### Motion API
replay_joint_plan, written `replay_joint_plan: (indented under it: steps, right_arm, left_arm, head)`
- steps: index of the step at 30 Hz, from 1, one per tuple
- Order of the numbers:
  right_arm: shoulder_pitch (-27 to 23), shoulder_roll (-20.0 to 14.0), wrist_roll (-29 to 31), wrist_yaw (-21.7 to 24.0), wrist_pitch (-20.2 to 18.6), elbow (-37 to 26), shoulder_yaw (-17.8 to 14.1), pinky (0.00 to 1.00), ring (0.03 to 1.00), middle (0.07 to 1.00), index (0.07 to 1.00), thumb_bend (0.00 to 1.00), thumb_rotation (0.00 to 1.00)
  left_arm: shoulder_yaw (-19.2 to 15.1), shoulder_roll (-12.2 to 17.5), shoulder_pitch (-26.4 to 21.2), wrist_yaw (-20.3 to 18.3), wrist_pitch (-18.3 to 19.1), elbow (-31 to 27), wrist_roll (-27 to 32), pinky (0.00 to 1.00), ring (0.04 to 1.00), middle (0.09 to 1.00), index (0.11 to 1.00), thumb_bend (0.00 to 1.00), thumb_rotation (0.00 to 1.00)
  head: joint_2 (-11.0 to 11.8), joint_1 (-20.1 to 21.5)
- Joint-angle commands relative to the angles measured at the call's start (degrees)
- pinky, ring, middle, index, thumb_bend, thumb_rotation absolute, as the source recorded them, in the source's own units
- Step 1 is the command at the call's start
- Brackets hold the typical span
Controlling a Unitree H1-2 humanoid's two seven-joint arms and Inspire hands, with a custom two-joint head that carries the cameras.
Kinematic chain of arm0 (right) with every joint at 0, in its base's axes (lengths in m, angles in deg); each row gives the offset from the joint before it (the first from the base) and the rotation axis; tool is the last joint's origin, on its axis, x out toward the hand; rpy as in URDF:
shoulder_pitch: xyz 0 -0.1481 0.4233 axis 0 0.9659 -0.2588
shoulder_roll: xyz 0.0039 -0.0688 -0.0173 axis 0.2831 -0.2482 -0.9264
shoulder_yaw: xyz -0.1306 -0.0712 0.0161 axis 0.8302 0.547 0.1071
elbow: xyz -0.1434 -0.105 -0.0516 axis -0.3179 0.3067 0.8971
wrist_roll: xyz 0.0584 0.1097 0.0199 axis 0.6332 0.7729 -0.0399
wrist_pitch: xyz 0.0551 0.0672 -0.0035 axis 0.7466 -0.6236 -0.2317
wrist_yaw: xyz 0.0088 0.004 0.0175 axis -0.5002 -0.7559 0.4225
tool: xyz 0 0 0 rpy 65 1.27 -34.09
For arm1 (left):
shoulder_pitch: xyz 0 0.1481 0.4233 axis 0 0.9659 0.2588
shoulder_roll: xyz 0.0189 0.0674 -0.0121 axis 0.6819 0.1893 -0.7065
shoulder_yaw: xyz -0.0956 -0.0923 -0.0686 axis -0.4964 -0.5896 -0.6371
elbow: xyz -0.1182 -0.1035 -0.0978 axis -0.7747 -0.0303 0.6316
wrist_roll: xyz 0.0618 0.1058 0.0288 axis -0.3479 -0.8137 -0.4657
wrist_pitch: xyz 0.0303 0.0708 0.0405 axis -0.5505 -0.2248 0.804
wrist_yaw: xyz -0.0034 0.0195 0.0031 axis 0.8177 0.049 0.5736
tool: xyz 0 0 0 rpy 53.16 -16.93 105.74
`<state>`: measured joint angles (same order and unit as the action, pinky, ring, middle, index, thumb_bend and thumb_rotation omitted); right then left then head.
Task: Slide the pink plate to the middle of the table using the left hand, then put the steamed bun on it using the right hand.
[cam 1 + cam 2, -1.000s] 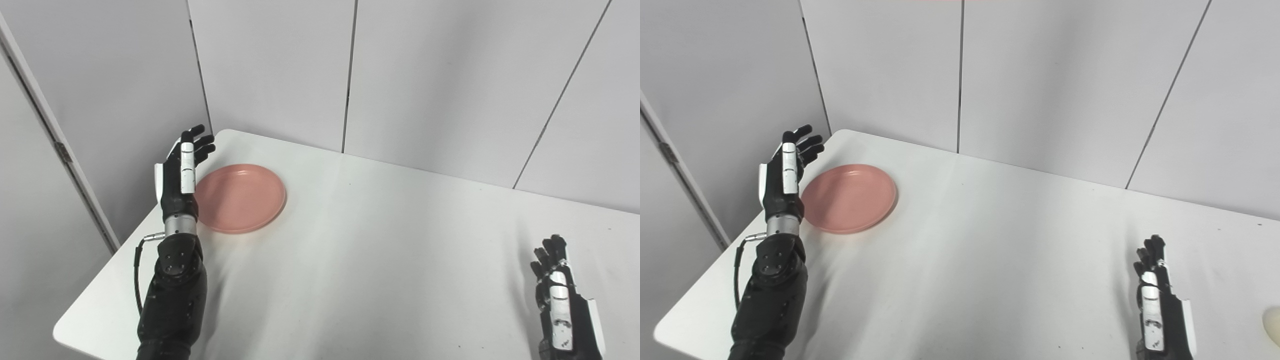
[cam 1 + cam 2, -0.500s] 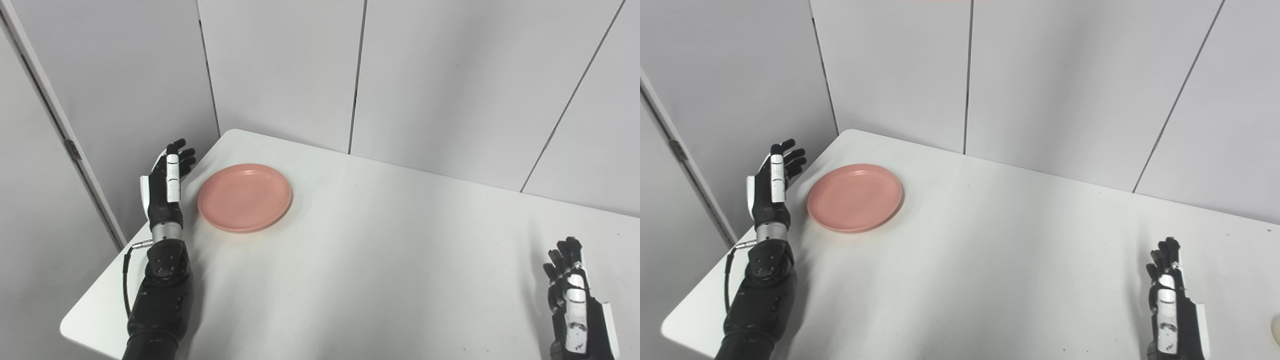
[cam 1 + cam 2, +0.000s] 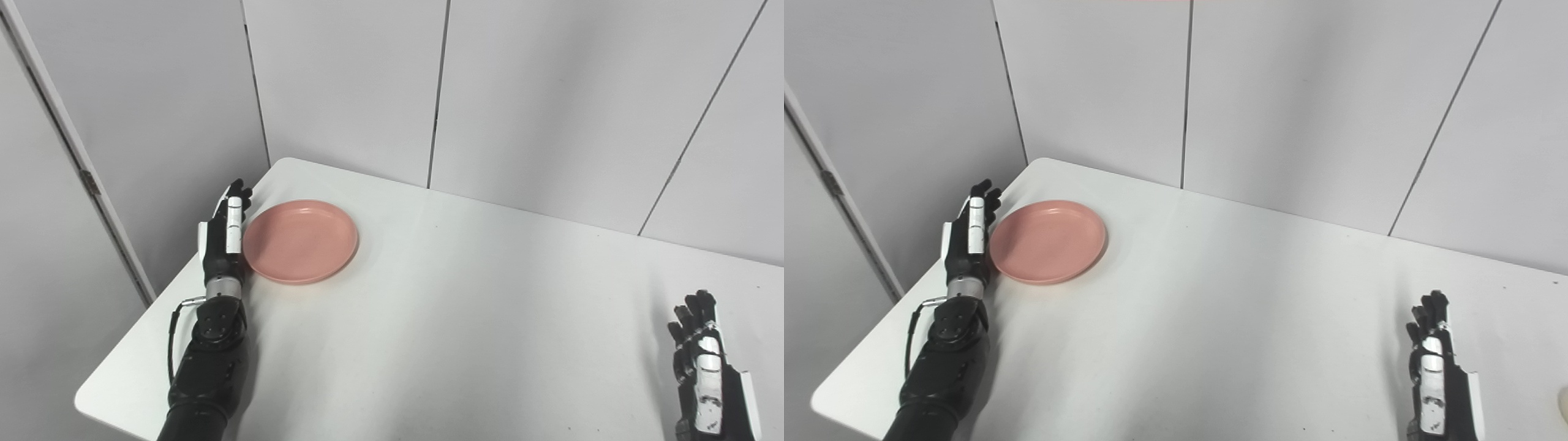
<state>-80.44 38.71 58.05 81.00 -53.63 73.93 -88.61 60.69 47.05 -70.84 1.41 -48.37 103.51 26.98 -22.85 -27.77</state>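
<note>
Left eye view first — where does the plate sit?

— My pink plate point(image 3: 300, 240) lies flat on the white table point(image 3: 465, 318), near the far left corner, well apart from the table's middle. Nothing lies in it.

— And your left hand?

— My left hand point(image 3: 225, 229) stands on edge just beside the plate's left rim, fingers point(image 3: 234, 208) straight and held together, pointing away from me. It holds nothing. Whether it touches the rim or stops just short, I cannot tell; the two overlap in both views.

— Your right hand?

— My right hand point(image 3: 1434, 367) is low at the near right side of the table, well apart from the plate, fingers stretched forward with slight gaps between them, gripping nothing.

— The bun?

— Only a pale sliver of the steamed bun point(image 3: 1563, 404) shows, at the right edge of the right eye view, near my right hand and not touching it. The left eye view does not take it in.

— Anything behind?

— Grey wall panels point(image 3: 343, 86).
</note>
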Motion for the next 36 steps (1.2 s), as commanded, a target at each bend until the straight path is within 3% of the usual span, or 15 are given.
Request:
replay_joint_plan:
  steps: [1, 11, 17, 22, 27, 36]
  right_arm:
    - [2.58, -0.04, -0.04, 0.23, 1.15, 1.84, -0.41, 1.0, 1.0, 1.0, 1.0, 0.3, 1.0]
    - [2.21, 0.13, 0.15, 0.14, 2.34, 3.06, -0.85, 1.0, 1.0, 1.0, 1.0, 0.32, 0.99]
    - [2.42, 0.03, -0.63, 0.08, 1.43, 1.9, -0.58, 1.0, 1.0, 1.0, 1.0, 0.27, 1.0]
    - [2.56, 0.06, -0.29, 0.14, 0.72, 1.33, -0.71, 1.0, 0.998, 0.996, 1.0, 0.3, 1.0]
    - [2.61, -0.14, -0.51, 0.11, 0.18, 0.91, -0.73, 1.0, 0.992, 0.989, 1.0, 0.33, 1.0]
    - [2.78, -0.32, -0.68, -0.02, 0.01, 0.51, -0.87, 1.0, 0.99, 0.983, 1.0, 0.4, 0.94]
  left_arm:
    - [0.59, 0.0, -1.87, -1.11, -0.59, 0.19, 0.26, 1.0, 0.95, 0.916, 0.899, 0.76, 1.0]
    - [2.75, -0.99, -1.45, -5.94, 6.4, -2.97, 4.06, 1.0, 0.992, 0.98, 0.975, 0.76, 1.0]
    - [3.15, -2.35, -1.02, -8.71, 11.85, -6.36, 7.83, 1.0, 0.988, 0.974, 0.971, 0.78, 1.0]
    - [4.98, -3.51, -0.71, -10.38, 15.3, -8.25, 8.5, 1.0, 0.978, 0.971, 0.966, 0.81, 1.0]
    - [7.18, -5.12, -0.43, -12.14, 15.62, -9.76, 8.65, 0.98, 0.965, 0.956, 0.954, 0.81, 1.0]
    - [9.21, -10.71, 0.87, -8.88, 14.1, -12.98, 5.45, 0.98, 0.931, 0.911, 0.914, 0.77, 1.0]
  head:
    - [-0.09, 0.05]
    - [-0.38, -0.2]
    - [-0.66, -0.02]
    - [-1.22, 0.12]
    - [-1.85, 0.09]
    - [-2.87, 0.19]
